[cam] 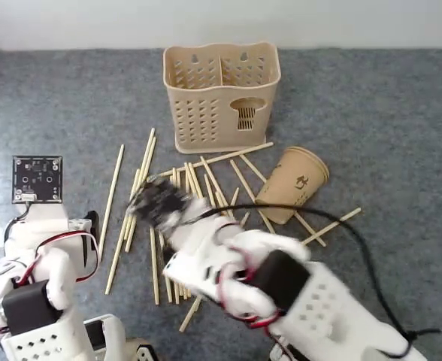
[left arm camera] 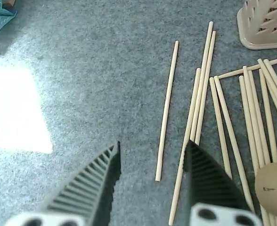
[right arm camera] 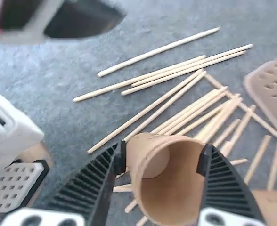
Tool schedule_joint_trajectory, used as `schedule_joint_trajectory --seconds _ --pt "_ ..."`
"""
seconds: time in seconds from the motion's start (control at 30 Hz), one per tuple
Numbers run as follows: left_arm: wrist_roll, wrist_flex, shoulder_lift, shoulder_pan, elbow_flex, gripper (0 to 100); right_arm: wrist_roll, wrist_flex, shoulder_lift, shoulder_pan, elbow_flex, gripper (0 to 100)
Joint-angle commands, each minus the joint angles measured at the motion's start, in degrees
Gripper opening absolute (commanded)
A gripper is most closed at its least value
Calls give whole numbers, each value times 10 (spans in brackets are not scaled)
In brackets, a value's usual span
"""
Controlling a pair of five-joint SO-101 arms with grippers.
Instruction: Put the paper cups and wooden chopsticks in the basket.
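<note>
Your right pincer [right arm camera: 163,147] hung open and empty over a paper cup [right arm camera: 169,188], mouth toward the wrist, above scattered chopsticks [right arm camera: 176,71]; the basket [cam: 206,113] stood ahead, beyond them. Your left pincer [left arm camera: 152,146] hung open, empty.

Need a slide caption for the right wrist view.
Right gripper open and empty above a paper cup, mouth toward the camera, over wooden chopsticks scattered on grey carpet.

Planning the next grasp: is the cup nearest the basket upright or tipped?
Tipped: the cup lies on its side across chopsticks, on the table in front of the basket.
</note>
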Motion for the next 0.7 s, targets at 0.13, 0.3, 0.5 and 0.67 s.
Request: schedule_joint_trajectory --seconds 0.13,0.3,0.5,0.67 --pt "-3 -1 3 0 1 214 -5 73 -31 209 -79 220" --pt "-3 1 3 -1 1 214 22 58 -7 365 -59 220" --pt "-3 1 3 0 1 214 40 -5 130 450 -57 222" --pt "-3 2 3 -1 2 214 73 -20 289 465 -132 223"
